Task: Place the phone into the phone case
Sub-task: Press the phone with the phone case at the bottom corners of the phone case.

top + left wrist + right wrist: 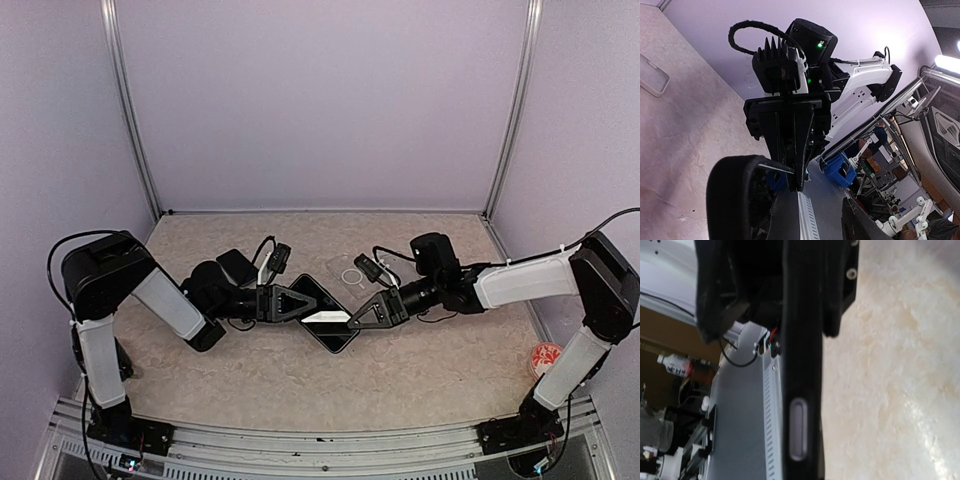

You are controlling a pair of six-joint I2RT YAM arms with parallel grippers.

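Note:
The phone [328, 318], a black slab, is held off the table between my two grippers at the table's middle. My right gripper [362, 316] is shut on its right end. In the left wrist view that gripper [790, 115] faces me and clamps the phone [799, 150], which shows edge-on. My left gripper [300, 303] is at the phone's left end with its fingers [735, 200] spread apart on either side of it. The right wrist view shows the phone's edge [800, 390] with a side button. The clear phone case [350, 270], with a white ring, lies flat just behind the phone; it also shows as the phone case [652, 75].
A black block [237, 266] with cables lies behind my left arm. A red and white round thing [546, 357] sits by the right arm's base. Walls enclose the table on three sides, and a metal rail [320, 440] runs along the near edge.

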